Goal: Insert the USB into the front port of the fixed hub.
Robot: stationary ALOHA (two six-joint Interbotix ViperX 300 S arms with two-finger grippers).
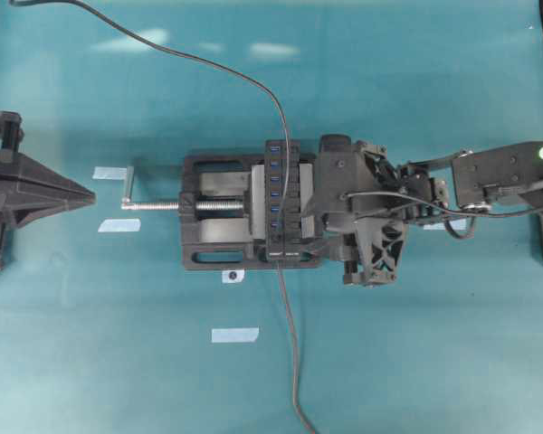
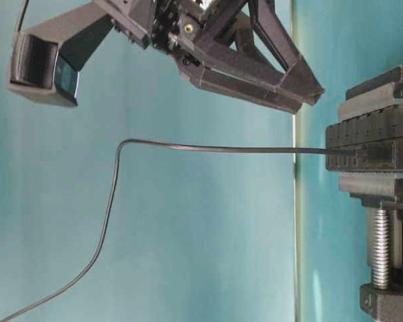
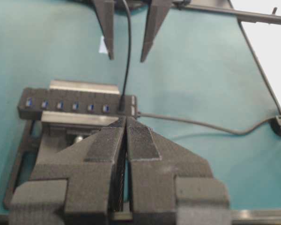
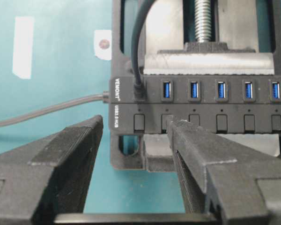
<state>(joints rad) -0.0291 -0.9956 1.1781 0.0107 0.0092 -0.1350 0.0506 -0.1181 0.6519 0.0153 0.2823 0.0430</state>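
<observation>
While the USB is sitting plugged in the fixed hub's end port at center frame, the right gripper is hovering spread and empty; only withdrawal appears to remain.

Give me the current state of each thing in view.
USB: plugged into the hub's end socket.
Fixed hub: clamped in the vise, other sockets empty.
Vise: closed on the hub.
Right gripper: open, empty, above the hub.
Left gripper: shut, empty.
</observation>
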